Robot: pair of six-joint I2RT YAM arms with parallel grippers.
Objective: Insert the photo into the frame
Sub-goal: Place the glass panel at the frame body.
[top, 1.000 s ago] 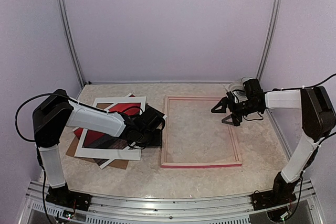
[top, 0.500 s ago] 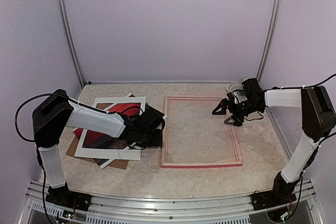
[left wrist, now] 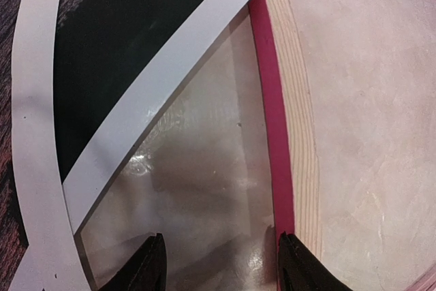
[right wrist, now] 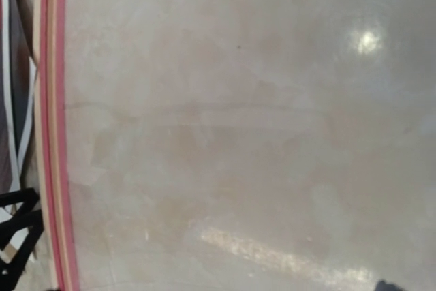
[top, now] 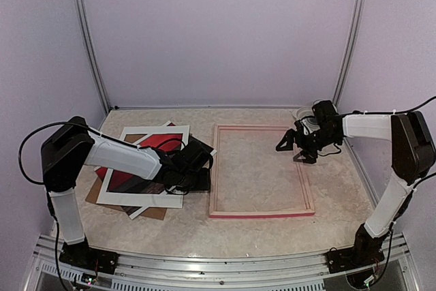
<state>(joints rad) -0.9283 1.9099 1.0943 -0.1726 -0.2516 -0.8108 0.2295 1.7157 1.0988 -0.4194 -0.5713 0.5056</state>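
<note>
1. Your frame [top: 262, 214] lies flat mid-table, back up; long sides look near-to-far.
2. Photo [top: 161, 140] sits left of it, skewed, under the white mat [top: 136, 199].
3. Your left gripper [left wrist: 221, 270] is apart and empty by the frame's left rail; your right gripper [top: 289, 151] is spread wide.

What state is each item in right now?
photo: out of frame, under white mat
white mat: lying on photo
backing board: bottom of stack
frame: flat, empty
left gripper: open, between stack and frame
right gripper: open, over frame's right rail

Left arm [top: 122, 157], right arm [top: 368, 128]
White shells, black joints, looping black cables [top: 27, 142]; left gripper [left wrist: 218, 267] seems black to us
</note>
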